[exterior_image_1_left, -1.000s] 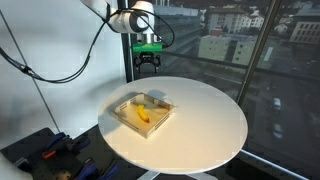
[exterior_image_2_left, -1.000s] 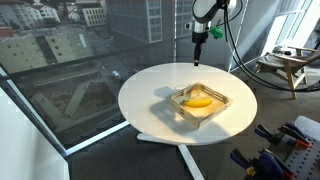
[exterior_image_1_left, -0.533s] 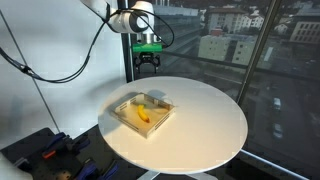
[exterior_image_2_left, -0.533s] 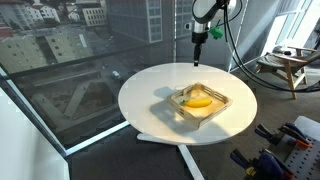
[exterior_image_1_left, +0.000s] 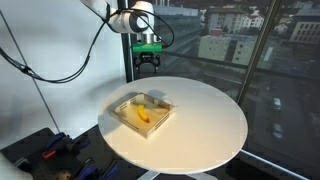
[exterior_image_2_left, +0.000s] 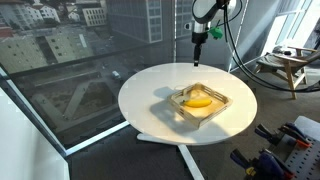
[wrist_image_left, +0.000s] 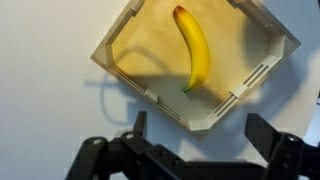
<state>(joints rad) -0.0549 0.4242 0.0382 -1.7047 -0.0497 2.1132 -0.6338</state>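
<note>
A yellow banana (wrist_image_left: 195, 48) lies inside a shallow wooden tray (wrist_image_left: 120, 45) on a round white table (exterior_image_1_left: 205, 115). The tray and banana also show in both exterior views: the tray (exterior_image_1_left: 128, 118) with the banana (exterior_image_1_left: 143, 114), and the tray (exterior_image_2_left: 222, 103) with the banana (exterior_image_2_left: 200, 101). My gripper (wrist_image_left: 200, 135) is open and empty, its two dark fingers spread wide. It (exterior_image_2_left: 198, 45) hangs high above the tray.
The table (exterior_image_2_left: 150, 95) stands next to large windows overlooking city buildings. Cables run from the arm (exterior_image_1_left: 130, 18). Tools and gear lie on a stand beside the table. A wooden chair (exterior_image_2_left: 285, 68) stands beyond the table.
</note>
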